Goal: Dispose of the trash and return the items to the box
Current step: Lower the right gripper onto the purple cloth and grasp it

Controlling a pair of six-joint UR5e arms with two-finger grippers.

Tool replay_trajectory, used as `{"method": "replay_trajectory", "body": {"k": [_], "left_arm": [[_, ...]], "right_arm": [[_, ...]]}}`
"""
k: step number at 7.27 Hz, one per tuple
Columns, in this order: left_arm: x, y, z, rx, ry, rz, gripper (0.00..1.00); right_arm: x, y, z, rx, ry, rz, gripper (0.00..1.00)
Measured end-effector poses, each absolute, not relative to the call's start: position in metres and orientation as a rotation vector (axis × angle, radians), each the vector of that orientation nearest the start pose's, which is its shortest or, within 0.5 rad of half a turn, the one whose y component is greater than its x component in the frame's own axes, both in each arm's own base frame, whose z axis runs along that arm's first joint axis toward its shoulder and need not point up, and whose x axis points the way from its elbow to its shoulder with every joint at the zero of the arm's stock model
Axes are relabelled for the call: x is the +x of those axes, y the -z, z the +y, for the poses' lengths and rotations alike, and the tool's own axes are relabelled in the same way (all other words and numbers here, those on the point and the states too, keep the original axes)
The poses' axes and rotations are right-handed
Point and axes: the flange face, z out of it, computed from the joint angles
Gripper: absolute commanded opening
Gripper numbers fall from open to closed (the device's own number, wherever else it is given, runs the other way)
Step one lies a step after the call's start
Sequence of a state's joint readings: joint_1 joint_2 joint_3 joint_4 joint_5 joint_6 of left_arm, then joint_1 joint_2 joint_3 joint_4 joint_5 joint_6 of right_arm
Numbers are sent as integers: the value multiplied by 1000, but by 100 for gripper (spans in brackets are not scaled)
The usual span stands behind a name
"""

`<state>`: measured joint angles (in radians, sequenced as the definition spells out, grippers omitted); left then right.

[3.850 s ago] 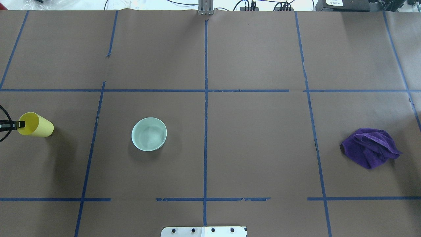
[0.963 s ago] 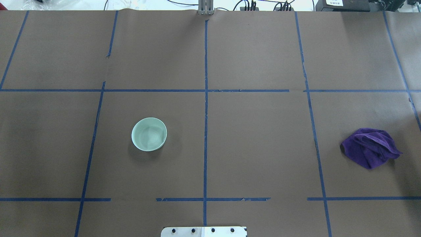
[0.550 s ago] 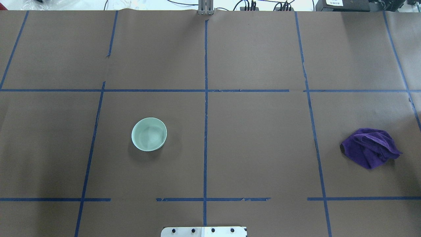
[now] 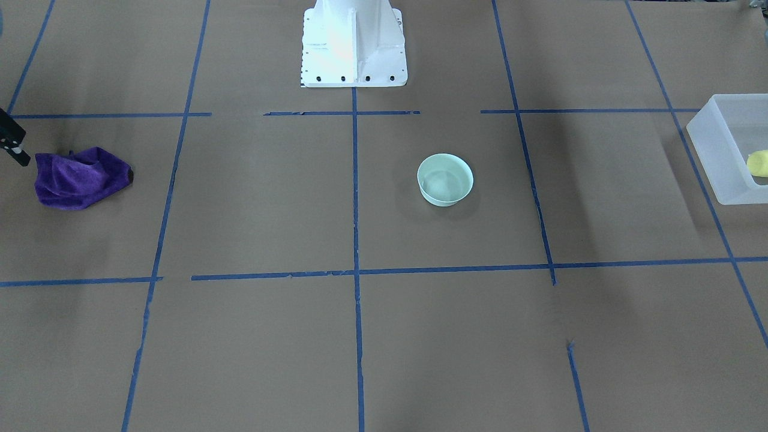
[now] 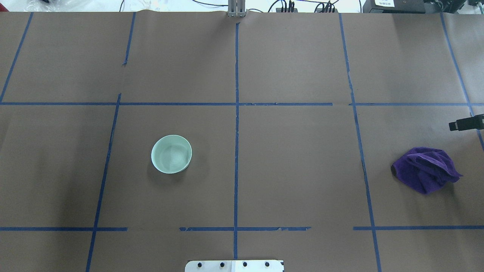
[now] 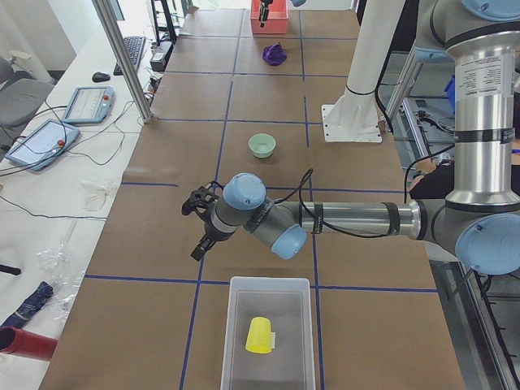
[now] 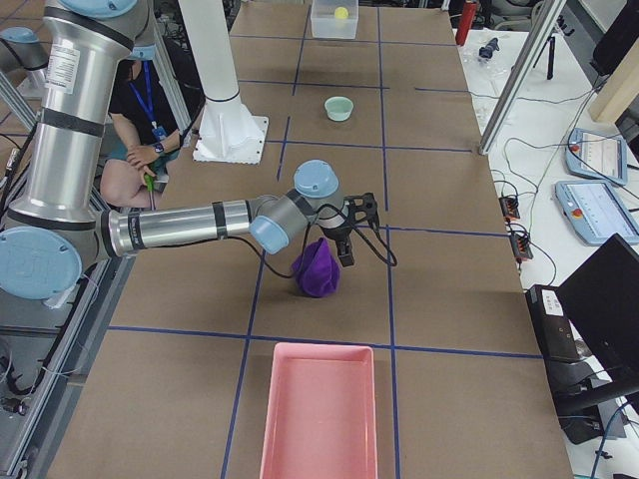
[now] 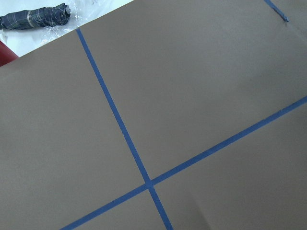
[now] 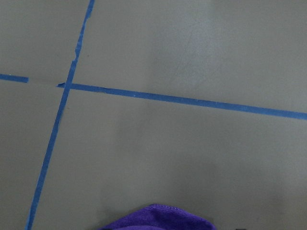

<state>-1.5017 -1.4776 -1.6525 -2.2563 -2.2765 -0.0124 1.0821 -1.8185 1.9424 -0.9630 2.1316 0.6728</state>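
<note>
**A:** Big change on the left! The cup [image 6: 259, 335] is gone from the left claw [image 6: 196, 227] and lies in the box [image 6: 230, 341], close behind that claw.

**B:** So one item is home. Is the claw wide or narrow?

**A:** Cannot tell, since only the side camera catches it. It hangs over bare table, just off the box's end wall.

**B:** And on the other side?

**A:** The right claw [image 5: 455, 125] has just poked into the overhead view, where a moment ago there was nothing. The cloth [image 5: 425, 169] sits near it, slightly towards the robot. That claw is wide, though just one finger shows.

**B:** Where's the bowl [image 5: 171, 153]?

**A:** It stands upright and unmoved, well apart from both claws, past the left one on the side away from the box.

**B:** Then I'd say the bowl goes in next, and the cloth looks like the right claw's job.
</note>
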Motion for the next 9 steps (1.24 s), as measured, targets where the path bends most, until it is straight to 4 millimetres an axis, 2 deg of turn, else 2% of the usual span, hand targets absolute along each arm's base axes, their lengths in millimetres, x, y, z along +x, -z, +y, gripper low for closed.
{"method": "replay_trajectory", "body": {"k": [3, 4, 5, 7, 9], "left_arm": [[-35, -577, -491, 636, -294, 703, 100], [-35, -575, -492, 639, -294, 704, 100], [-35, -574, -493, 640, -293, 704, 100], [-35, -574, -493, 640, -290, 706, 100], [-35, -573, -493, 640, -290, 707, 100]], "right_arm": [[-214, -511, -382, 392, 189, -721, 89], [-232, -506, -373, 432, 260, -694, 87], [-242, -505, -366, 461, 324, -668, 70], [-255, -515, -358, 474, 395, -621, 0], [-256, -524, -355, 466, 413, -601, 0]]}}
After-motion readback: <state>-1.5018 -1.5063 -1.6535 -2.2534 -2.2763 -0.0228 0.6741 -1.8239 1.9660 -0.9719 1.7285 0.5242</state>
